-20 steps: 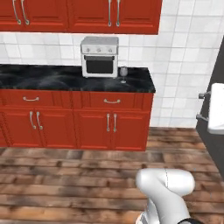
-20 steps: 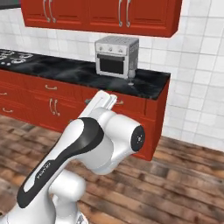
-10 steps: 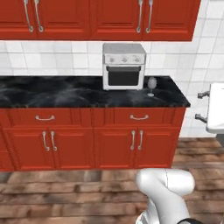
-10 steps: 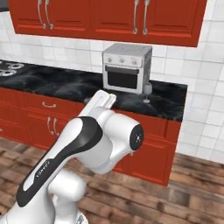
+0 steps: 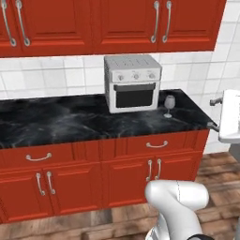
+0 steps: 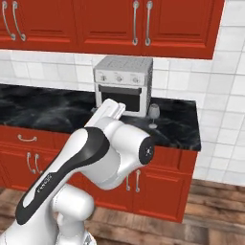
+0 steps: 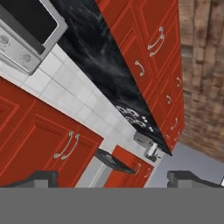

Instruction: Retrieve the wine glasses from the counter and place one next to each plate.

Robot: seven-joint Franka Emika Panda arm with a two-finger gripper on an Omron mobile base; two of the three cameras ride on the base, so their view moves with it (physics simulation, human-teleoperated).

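Glass [image 5: 169, 105] upright near surface's [image 5: 70, 122] right end, beside toaster oven [image 5: 134, 82]; end effector [image 7: 116, 177] fingers apart, empty, well short, rolled sideways.

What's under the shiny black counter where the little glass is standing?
Under the counter there are red cabinets with silver handles. Their doors are shut, so their insides are hidden. The glass stands beside the toaster oven.

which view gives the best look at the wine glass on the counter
The left base view: the wine glass stands unobstructed on the counter, right of the toaster oven, with bowl, stem and foot all visible. The right base view shows the same glass about as large, beside the oven's right edge. In the hand view I cannot make it out.
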